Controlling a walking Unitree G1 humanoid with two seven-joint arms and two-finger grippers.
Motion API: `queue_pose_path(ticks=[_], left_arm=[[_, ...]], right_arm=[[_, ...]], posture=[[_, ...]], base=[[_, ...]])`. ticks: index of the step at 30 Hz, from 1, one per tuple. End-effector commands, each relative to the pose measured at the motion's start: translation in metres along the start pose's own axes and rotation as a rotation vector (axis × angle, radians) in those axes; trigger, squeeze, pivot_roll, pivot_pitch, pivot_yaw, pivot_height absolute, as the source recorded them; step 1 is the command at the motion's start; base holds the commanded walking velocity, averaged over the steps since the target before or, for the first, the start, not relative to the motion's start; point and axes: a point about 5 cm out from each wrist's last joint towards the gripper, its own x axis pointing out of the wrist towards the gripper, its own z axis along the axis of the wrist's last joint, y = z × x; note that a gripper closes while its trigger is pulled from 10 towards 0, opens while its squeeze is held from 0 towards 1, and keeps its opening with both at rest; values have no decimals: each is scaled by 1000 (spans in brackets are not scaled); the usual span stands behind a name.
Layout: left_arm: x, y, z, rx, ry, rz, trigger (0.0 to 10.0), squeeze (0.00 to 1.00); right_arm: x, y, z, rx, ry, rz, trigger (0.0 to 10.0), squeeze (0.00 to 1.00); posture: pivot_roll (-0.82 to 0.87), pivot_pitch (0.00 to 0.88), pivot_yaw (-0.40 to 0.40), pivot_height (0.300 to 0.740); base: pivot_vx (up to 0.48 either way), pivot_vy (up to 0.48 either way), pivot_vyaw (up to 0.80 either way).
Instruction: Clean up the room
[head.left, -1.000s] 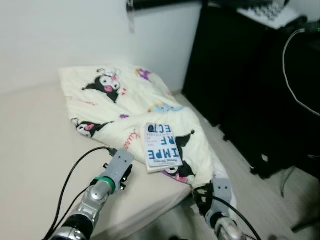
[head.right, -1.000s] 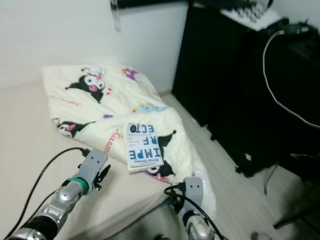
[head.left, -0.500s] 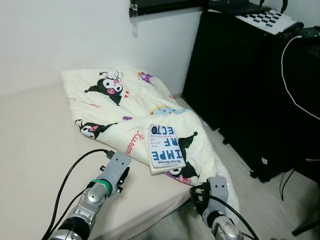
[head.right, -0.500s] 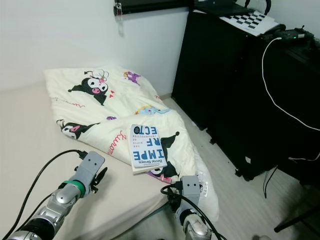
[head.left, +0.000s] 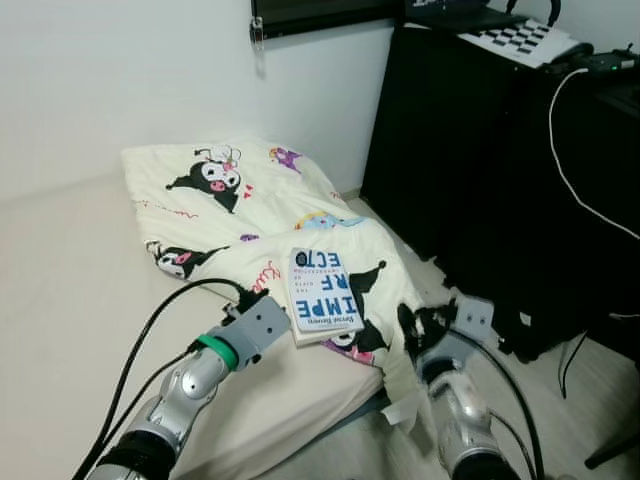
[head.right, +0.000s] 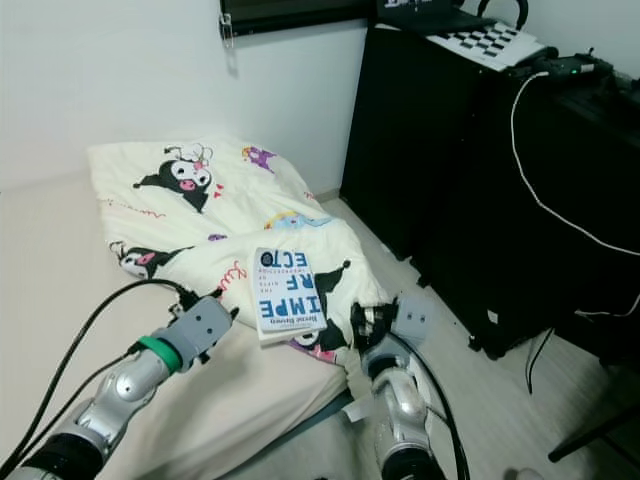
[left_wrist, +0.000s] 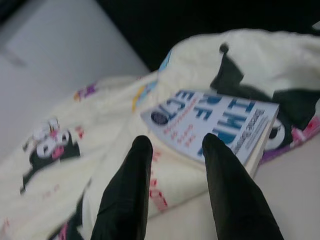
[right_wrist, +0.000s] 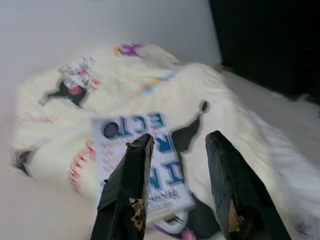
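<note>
Left wrist view: book (left_wrist: 210, 125) just ahead of left gripper (left_wrist: 172, 145), 2 black fingers spread, holding nothing. Best to close on the book's near edge from both sides, lifting it clear without dragging the blanket (head.left: 250, 210). Lying face up on that cartoon-print blanket at the bed's (head.left: 60, 300) corner, between left gripper and right gripper (head.left: 425, 322), also parted and empty.
</note>
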Motion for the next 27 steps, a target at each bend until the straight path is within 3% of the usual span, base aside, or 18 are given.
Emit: queue_pose_path(ticks=[1, 4, 13, 27], left_arm=[[1, -6, 6, 12, -21, -33, 10000, 0], [8, -9, 16, -7, -42, -29, 10000, 0], [12, -17, 25, -19, -53, -39, 10000, 0], [9, -14, 26, -17, -41, -42, 10000, 0]], right_arm=[[4, 5, 3, 45, -12, 13, 10000, 0], [9, 18, 4, 51, -4, 77, 10000, 0], [3, 26, -8, 76, 48, 116, 10000, 0], [0, 30, -11, 72, 65, 127, 10000, 0]], posture=[[67, 89, 30, 730], [71, 93, 28, 715], [69, 99, 32, 715], [72, 101, 42, 700]], base=[[0, 0, 0], [0, 0, 0], [0, 0, 0], [0, 0, 0]])
